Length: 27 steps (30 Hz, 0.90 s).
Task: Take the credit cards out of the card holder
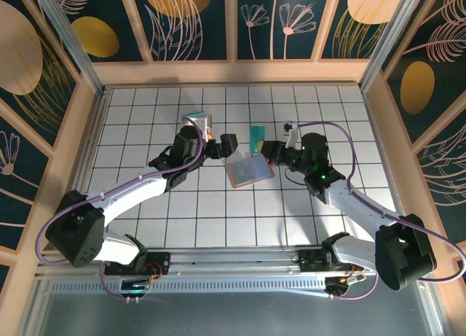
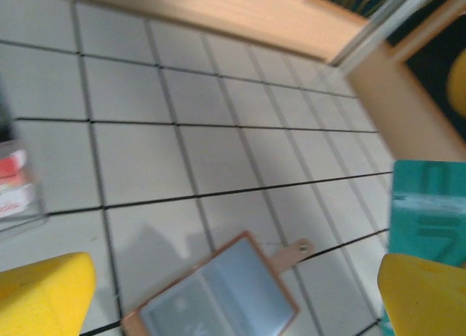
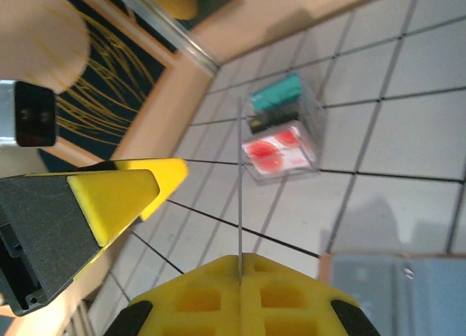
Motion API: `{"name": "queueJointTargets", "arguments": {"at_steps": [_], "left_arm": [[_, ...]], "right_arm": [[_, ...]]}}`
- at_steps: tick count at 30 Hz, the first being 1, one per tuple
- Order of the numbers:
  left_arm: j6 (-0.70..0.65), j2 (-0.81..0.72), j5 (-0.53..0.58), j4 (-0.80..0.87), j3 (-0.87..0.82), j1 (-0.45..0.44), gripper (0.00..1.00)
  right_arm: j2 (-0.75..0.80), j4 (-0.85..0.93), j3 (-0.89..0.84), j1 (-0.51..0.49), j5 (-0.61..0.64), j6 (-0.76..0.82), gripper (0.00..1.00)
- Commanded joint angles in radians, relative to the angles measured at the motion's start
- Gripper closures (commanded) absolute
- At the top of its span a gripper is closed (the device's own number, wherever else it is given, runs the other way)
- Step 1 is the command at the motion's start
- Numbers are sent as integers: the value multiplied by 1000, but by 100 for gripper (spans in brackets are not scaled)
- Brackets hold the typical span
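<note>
Beside the card holder (image 1: 250,170), the right tool (image 1: 266,149) pinches a teal card (image 1: 256,138) thinly, so it may slip; the left tool (image 1: 218,146) is open.

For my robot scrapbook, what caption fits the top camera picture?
Right jaws, shut, hold a teal credit card beside the open card holder; left jaws stand open.

Card holder (image 1: 250,172) flat at table (image 1: 145,219) centre; card (image 1: 256,138) just behind it, toward far edge; box (image 1: 198,122) behind-left of holder, apart, more cards (image 3: 277,154) inside.
</note>
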<state>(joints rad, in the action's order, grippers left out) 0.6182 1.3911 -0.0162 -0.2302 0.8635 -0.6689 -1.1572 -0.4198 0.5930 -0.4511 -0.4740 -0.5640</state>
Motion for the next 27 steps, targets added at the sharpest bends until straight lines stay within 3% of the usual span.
{"name": "queueJointTargets", "arguments": {"at_steps": [1,12,27], "left_arm": [[-14,-37,-171,-114,-6,6,1],[14,-45,-351,-251,-22,23,16],[110,6,-478,-429,-44,35,70]], "right_arm": [[14,-178,-15,4,-93,-37,100],[-54,-374,-13,5,-229,-135,100],[-94,-465,-8,-17,-285,-186,100]]}}
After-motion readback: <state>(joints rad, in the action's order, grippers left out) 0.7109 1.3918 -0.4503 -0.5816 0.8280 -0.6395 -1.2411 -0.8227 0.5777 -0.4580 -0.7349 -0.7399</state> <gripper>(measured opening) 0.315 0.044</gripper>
